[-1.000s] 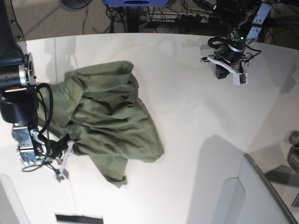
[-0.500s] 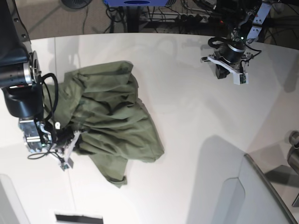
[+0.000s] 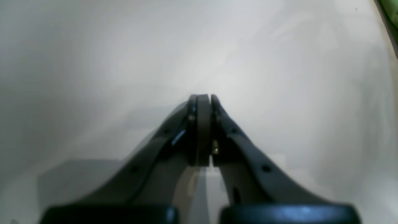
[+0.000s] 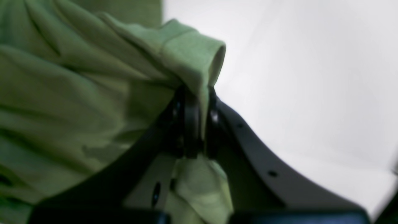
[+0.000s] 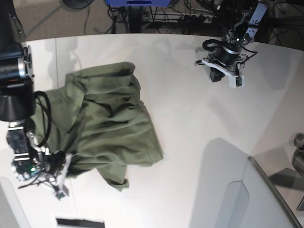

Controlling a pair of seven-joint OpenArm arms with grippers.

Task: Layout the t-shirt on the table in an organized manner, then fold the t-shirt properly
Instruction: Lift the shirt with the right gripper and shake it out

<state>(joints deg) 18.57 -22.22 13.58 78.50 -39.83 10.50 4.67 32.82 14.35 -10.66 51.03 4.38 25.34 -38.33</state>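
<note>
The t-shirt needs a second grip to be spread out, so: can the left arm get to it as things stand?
Probably yes. The left gripper hangs shut and empty over bare table, nothing standing between it and the t-shirt, whose sleeve the right gripper pinches.

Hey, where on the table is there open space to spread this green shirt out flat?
The table is bare between the t-shirt and the left gripper, and down toward the near edge by the grey panel. There is also a bare strip behind the shirt. It is crowded where the right gripper pinches the shirt's edge.
</note>
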